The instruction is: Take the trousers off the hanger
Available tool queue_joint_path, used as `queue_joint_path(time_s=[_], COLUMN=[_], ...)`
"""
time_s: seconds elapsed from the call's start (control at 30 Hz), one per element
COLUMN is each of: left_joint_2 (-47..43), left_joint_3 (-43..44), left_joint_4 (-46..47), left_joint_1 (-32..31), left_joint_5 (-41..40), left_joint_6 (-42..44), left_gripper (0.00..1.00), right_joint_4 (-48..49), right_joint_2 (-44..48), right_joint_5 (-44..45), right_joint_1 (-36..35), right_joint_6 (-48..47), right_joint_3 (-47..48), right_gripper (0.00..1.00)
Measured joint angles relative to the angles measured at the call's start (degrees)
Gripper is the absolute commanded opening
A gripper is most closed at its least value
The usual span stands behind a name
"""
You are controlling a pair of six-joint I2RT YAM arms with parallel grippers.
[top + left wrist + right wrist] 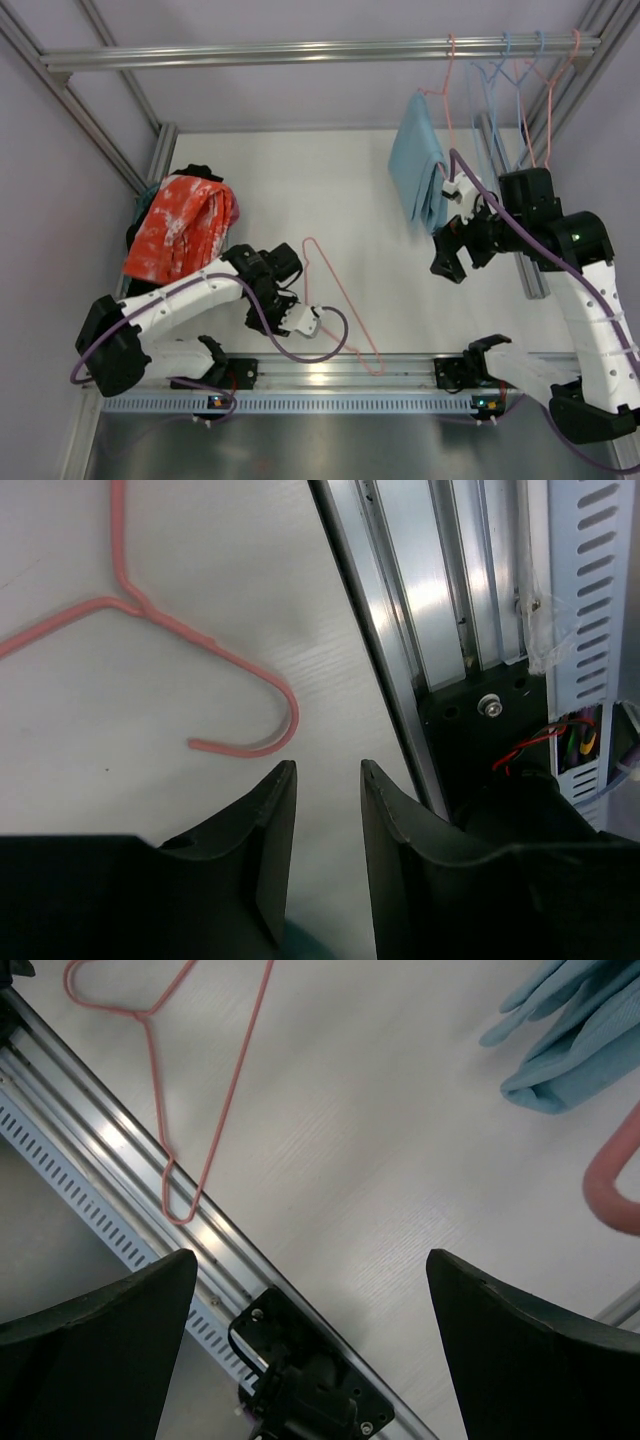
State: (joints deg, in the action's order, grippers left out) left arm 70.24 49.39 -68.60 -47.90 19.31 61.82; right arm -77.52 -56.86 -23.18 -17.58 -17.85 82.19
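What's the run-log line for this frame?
left gripper: part open, empty | right gripper: wide open, empty, near hanging light blue garment | pink hanger: bare on table | orange-red trousers: piled at left

Left arm (180, 295) stretched low, elbow bent; left gripper (328, 780) jaws narrowly parted, empty. Right arm (590, 290) raised; right gripper (310, 1257) jaws wide apart, empty.

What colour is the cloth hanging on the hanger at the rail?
The hanging cloth is plain light blue; clearest in the top external view.
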Motion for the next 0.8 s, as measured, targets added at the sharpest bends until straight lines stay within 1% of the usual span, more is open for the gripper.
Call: queue_joint_path(time_s=[0.13,0.23,0.27,0.33,0.53,0.67,0.8], left_joint_2=[0.9,1.3,1.7,2.7,4.4,4.6,5.6], left_joint_3=[-2.8,-5.4,-6.1,-7.0,-8.1,-8.9,-9.3], left_joint_4=[5.0,9.2,10.5,13.0,20.2,23.6,25.7], left_joint_1=[-4.2,-7.7,-8.8,-10.1,-10.4,-10.8,-12.1], left_joint_5=[-1.7,-4.4,-5.4,-7.2,-12.7,-13.8,-13.7], left_joint_6=[-8.2,-14.6,-16.8,-20.9,-29.0,-32.5,-34.7], left_gripper=[0.39,0.40,0.41,0.41,0.39,0.39,0.34], right_joint_4=[0.0,0.0,0.0,0.0,0.0,0.0,0.0], right_joint_2=[-1.3,-1.3,-1.2,-0.9,-0.1,0.1,0.2], right_joint_5=[0.0,0.0,0.0,-0.1,-0.5,-0.5,-0.5], right_joint_1=[0.0,0.0,0.0,0.0,0.0,0.0,0.0], right_joint_6=[0.0,0.0,0.0,0.0,0.1,0.3,0.5], right_joint_3=[0.0,0.0,0.0,-0.1,-0.1,-0.1,-0.2], right_gripper=[0.99,1.00,0.99,0.99,0.99,0.99,0.99])
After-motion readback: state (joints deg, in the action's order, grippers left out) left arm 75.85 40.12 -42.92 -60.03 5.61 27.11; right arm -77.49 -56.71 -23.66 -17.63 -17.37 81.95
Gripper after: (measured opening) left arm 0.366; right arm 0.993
